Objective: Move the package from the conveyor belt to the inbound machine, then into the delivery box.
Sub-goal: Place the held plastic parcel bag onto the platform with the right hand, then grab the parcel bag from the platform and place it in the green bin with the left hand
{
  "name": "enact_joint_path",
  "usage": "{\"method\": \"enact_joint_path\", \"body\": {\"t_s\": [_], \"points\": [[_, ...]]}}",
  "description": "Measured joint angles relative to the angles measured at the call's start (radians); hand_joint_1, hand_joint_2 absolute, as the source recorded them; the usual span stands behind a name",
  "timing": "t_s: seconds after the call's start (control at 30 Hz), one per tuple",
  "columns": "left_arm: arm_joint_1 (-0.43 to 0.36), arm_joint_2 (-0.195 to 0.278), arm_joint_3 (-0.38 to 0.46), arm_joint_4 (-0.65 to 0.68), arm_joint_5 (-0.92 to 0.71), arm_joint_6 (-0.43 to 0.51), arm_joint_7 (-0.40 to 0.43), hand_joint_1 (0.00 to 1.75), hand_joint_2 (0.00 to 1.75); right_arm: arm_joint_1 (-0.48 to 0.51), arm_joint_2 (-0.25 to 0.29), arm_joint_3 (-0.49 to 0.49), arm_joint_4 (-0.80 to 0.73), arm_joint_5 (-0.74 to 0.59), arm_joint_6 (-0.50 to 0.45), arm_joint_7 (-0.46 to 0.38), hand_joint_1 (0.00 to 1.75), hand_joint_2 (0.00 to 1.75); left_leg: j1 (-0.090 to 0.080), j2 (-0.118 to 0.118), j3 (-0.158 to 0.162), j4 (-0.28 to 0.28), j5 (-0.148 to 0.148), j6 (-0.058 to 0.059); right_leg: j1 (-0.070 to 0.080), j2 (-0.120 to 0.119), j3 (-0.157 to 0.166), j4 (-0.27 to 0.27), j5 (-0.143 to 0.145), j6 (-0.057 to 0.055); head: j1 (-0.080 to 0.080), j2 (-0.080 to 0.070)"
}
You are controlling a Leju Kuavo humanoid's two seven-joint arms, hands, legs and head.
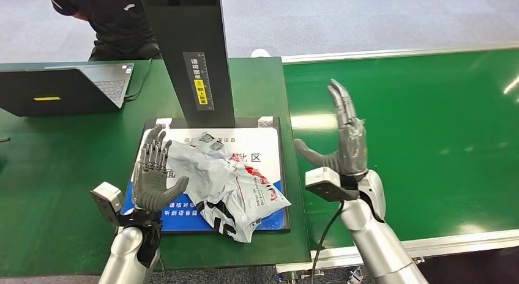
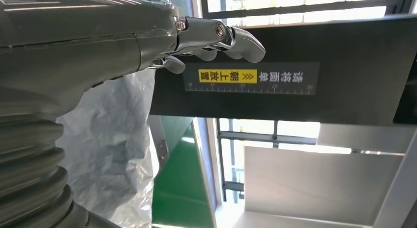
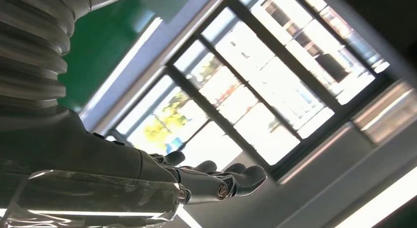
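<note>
Head view: the left hand (image 1: pixel 153 174) is seen with fingers spread, empty, touching the crumpled grey plastic package (image 1: pixel 226 183). The package is found lying on the inbound machine's scanning plate (image 1: pixel 272 128); the first transfer is judged done, the delivery box outstanding. The right hand (image 1: pixel 343 140) is raised, empty, over the green conveyor belt (image 1: pixel 428 131).

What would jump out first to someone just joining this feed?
The crumpled grey package lies on the inbound machine's scan plate, under the black upright column. The left hand sits beside the package with its fingers up along the package's edge, while the right hand is raised, fingers apart, over the green conveyor belt. A laptop sits at the far left, and a person in black sits behind it.
</note>
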Motion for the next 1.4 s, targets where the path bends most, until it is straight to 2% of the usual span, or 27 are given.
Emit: {"method": "enact_joint_path", "body": {"t_s": [0.2, 0.27, 0.4, 0.53, 0.7, 0.8, 0.9, 1.03, 1.4], "points": [[0.014, 0.011, -0.041, -0.002, -0.083, -0.006, 0.000, 0.00, 1.75, 0.126, -0.001, -0.205, -0.013, -0.062, 0.093, 0.001, 0.00, 1.75, 0.000, 0.000, 0.000, 0.000, 0.000, 0.000, 0.000, 0.000, 0.000, 0.000, 0.000, 0.000, 0.000, 0.000], [0.016, 0.022, -0.077, -0.003, -0.160, 0.047, 0.000, 0.00, 1.75, 0.151, 0.002, -0.261, -0.013, -0.097, 0.129, 0.000, 0.00, 1.75, 0.000, 0.000, 0.000, 0.000, 0.000, 0.000, 0.000, 0.000, 0.000, 0.000, 0.000, 0.000, 0.000, 0.000], [0.012, 0.034, -0.153, 0.003, -0.387, 0.226, 0.009, 0.00, 1.75, 0.194, 0.016, -0.353, -0.013, -0.110, 0.175, -0.010, 0.00, 1.75, 0.000, 0.000, 0.000, 0.000, 0.000, 0.000, 0.000, 0.000, 0.000, 0.000, 0.000, 0.000, 0.000, 0.000], [0.006, 0.036, -0.209, 0.009, -0.694, 0.418, 0.121, 0.00, 1.75, 0.230, 0.038, -0.405, -0.013, -0.095, 0.205, -0.016, 0.00, 1.75, 0.000, 0.000, 0.000, 0.000, 0.000, 0.000, 0.000, 0.000, 0.000, 0.000, 0.000, 0.000, 0.000, 0.000], [-0.005, 0.036, -0.255, 0.023, -0.967, 0.559, 0.307, 0.00, 1.75, 0.244, 0.065, -0.430, -0.013, -0.085, 0.228, -0.017, 0.00, 1.75, 0.000, 0.001, 0.000, 0.000, 0.000, 0.000, 0.000, 0.000, 0.000, 0.000, 0.000, 0.000, 0.000, 0.000], [-0.018, 0.036, -0.253, 0.046, -1.059, 0.611, 0.412, 0.00, 1.75, 0.250, 0.080, -0.441, -0.013, -0.072, 0.240, -0.014, 0.00, 1.75, 0.000, 0.001, 0.000, 0.000, 0.000, 0.000, 0.000, 0.000, 0.000, 0.000, 0.000, 0.000, 0.000, 0.000], [-0.031, 0.034, -0.233, 0.073, -1.077, 0.606, 0.462, 0.00, 1.75, 0.259, 0.093, -0.449, -0.014, -0.067, 0.245, -0.013, 0.00, 1.75, 0.000, 0.001, 0.000, 0.000, 0.000, 0.000, 0.000, 0.000, 0.000, 0.000, 0.000, 0.000, 0.000, 0.000], [-0.050, 0.027, -0.190, 0.121, -1.072, 0.543, 0.508, 1.75, 1.75, 0.272, 0.110, -0.464, -0.028, -0.053, 0.257, -0.012, 0.00, 1.75, 0.000, 0.001, 0.001, 0.000, 0.000, 0.000, 0.000, 0.000, 0.000, 0.000, 0.000, 0.000, 0.000, 0.000], [-0.077, 0.010, -0.126, 0.190, -1.026, 0.483, 0.492, 1.75, 1.75, 0.302, 0.133, -0.497, -0.068, -0.038, 0.274, -0.004, 0.00, 1.75, 0.000, 0.001, 0.001, 0.000, 0.000, 0.000, 0.000, 0.000, 0.001, 0.000, 0.000, 0.000, 0.000, 0.000]]}}
